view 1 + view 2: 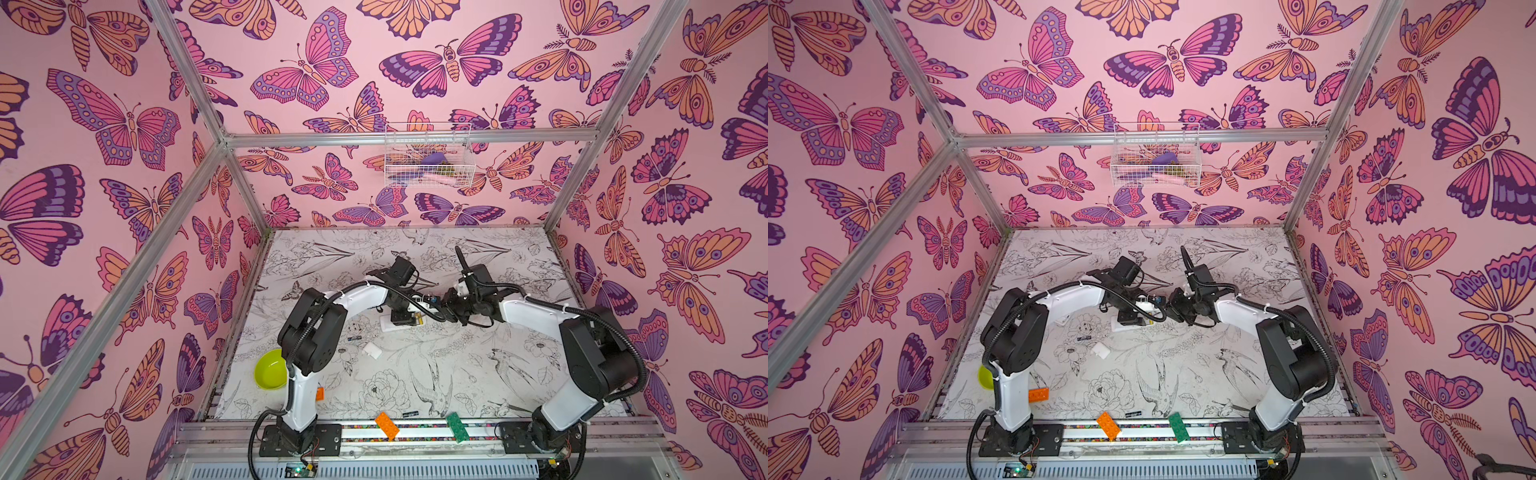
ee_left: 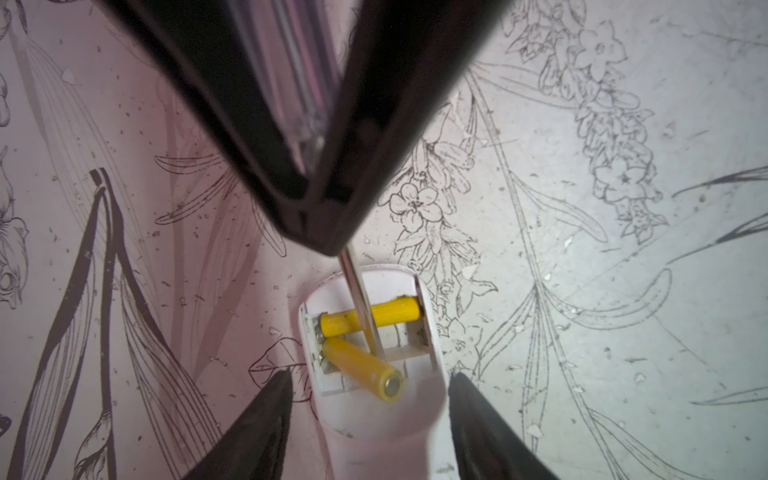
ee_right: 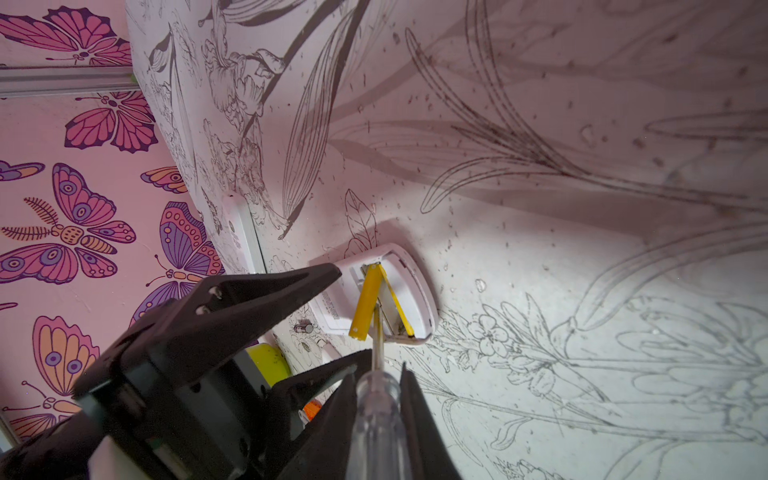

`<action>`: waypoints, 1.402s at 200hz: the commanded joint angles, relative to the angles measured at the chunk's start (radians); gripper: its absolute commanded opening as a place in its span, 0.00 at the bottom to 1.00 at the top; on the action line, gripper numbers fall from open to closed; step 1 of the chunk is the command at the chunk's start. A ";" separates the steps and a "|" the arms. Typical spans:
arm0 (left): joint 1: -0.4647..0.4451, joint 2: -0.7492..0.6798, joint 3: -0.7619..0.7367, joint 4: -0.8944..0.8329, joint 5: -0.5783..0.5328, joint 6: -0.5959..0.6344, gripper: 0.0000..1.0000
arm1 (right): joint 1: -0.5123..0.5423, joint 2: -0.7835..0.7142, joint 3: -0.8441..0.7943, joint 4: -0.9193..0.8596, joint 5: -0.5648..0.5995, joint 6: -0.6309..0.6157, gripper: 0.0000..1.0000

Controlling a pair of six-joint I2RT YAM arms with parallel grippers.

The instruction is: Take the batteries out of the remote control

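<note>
Yellow slim cylindrical battery (image 2: pixel 361 370) sits half-levered in the open bay of the white plastic remote (image 2: pixel 374 436): long axis tilted, capped end raised over the rim, other end seated. Its yellow twin (image 2: pixel 370 318) lies flat, crosswise. Best pry shallowly under the raised one with the clear-handled metal screwdriver (image 3: pixel 376 415), clamped by the right gripper (image 3: pixel 376 382). The left gripper (image 2: pixel 370 376) straddles the remote, half-spread; grip uncertain.

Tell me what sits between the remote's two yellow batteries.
The tool's metal tip, wedged between the flat battery and the tilted battery; the left wrist view shows it.
</note>
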 commanded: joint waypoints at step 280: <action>-0.002 -0.007 -0.007 0.124 0.063 -0.182 0.11 | -0.104 -0.266 -0.138 -0.122 -0.005 -0.102 0.00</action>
